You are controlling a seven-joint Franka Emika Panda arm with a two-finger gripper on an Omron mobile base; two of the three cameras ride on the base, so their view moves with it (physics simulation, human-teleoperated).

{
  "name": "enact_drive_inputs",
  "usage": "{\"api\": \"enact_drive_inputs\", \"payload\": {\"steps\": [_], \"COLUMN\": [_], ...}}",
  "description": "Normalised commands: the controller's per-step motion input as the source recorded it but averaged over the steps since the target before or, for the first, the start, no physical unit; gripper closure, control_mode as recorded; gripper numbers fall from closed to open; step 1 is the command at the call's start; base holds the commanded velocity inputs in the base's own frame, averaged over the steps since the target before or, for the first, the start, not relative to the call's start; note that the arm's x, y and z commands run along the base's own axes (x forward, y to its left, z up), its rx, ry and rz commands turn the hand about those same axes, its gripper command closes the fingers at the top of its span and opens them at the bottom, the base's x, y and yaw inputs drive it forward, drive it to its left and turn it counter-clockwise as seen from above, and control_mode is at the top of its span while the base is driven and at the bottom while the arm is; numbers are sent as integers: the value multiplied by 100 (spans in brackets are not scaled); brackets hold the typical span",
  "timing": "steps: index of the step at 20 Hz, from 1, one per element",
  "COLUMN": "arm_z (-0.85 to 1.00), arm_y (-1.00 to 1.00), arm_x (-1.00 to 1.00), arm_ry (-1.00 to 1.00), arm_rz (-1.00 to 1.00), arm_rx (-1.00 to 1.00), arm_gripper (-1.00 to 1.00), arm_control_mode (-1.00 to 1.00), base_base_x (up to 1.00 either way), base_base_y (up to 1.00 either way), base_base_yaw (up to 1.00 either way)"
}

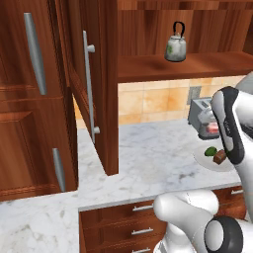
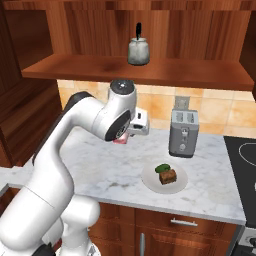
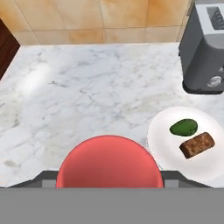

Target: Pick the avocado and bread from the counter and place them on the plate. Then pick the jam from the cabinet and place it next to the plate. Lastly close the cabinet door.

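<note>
Your gripper is clamped on the jam, whose red top sits between the finger tips at the bottom of the hand view; in the right base view a bit of pink pot shows just under the white hand. You have the arm bent in a high arch, the elbow up near the shelf edge and the hand hanging above the counter. To the left of the hand, in the left base view, you see the cabinet door standing open with its silver bar handle facing the room. Above the hand, the kettle stands on the cabinet shelf. To the right of the hand and near it lies the plate, carrying the avocado and the bread side by side. Beyond the plate, you see the toaster against the tiled wall.
</note>
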Motion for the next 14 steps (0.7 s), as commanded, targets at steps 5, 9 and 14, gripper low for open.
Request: {"api": "enact_drive_inputs", "payload": {"steps": [5,9,14], "arm_z": [-70,-68,-65], "arm_y": [37,32,27], "arm_x": [8,22,32], "arm_ry": [3,12,7], "arm_rz": [-6,-6,-3], "arm_rx": [0,2,1], "arm_gripper": [100,100,100], "arm_control_mode": [-100,-100,-100], "base_base_x": [0,0,0], "base_base_y": [0,0,0], "base_base_yaw": [0,0,0]}}
